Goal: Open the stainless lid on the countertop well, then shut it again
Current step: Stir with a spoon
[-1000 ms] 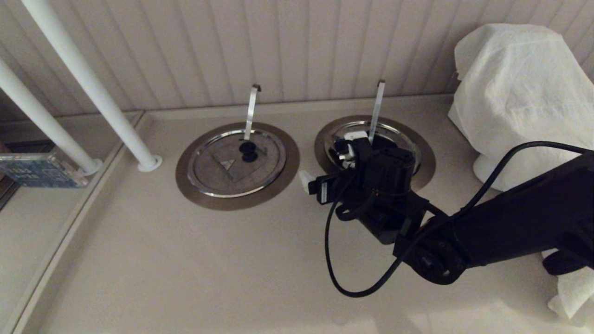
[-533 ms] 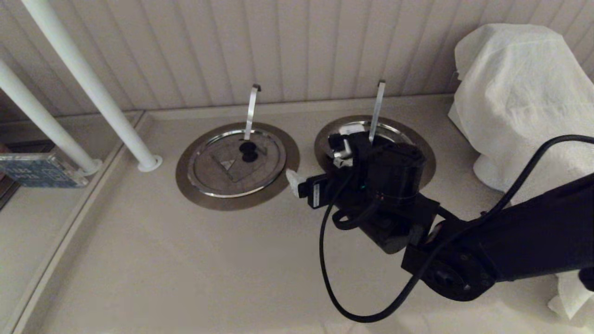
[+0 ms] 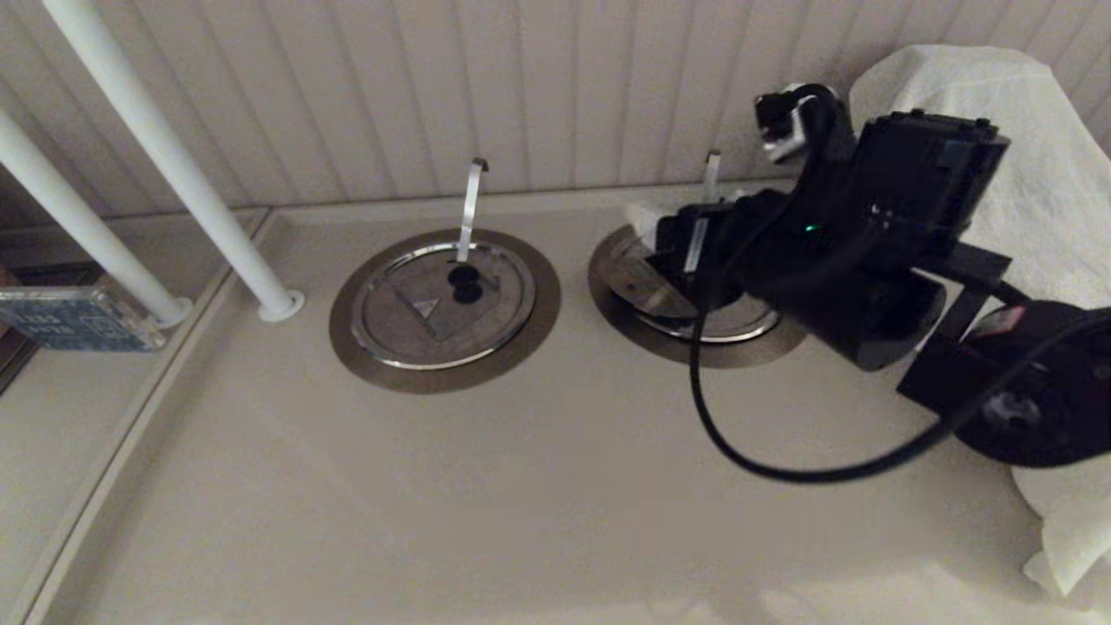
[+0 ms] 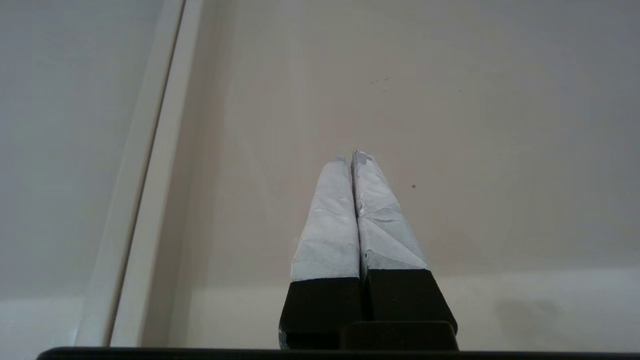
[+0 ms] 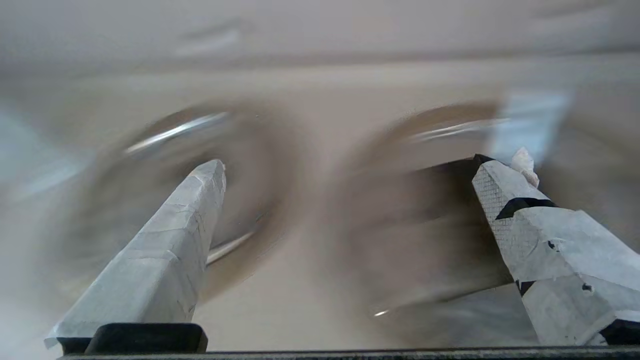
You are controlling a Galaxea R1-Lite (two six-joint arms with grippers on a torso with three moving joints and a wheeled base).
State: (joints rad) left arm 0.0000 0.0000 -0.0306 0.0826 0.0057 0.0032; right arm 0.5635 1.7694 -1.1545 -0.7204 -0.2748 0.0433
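The stainless lid lies in the right countertop well, with a flat steel utensil handle standing up at its back. The wedge section on its left side looks tilted with dark beneath it. My right arm hides the rest, knob included. My right gripper hangs above the well, jaws open wide and empty. In the blurred right wrist view the right gripper frames both wells. My left gripper is shut over bare beige counter, outside the head view.
A second steel lid with a black knob and a triangle mark sits in the left well. Two white poles stand at the left. A white cloth-covered object is at the right. My arm's black cable loops over the counter.
My right arm has lifted up and swung to the right, off the front of the right lid. Its fingers have stayed open. The lid's left part now shows.
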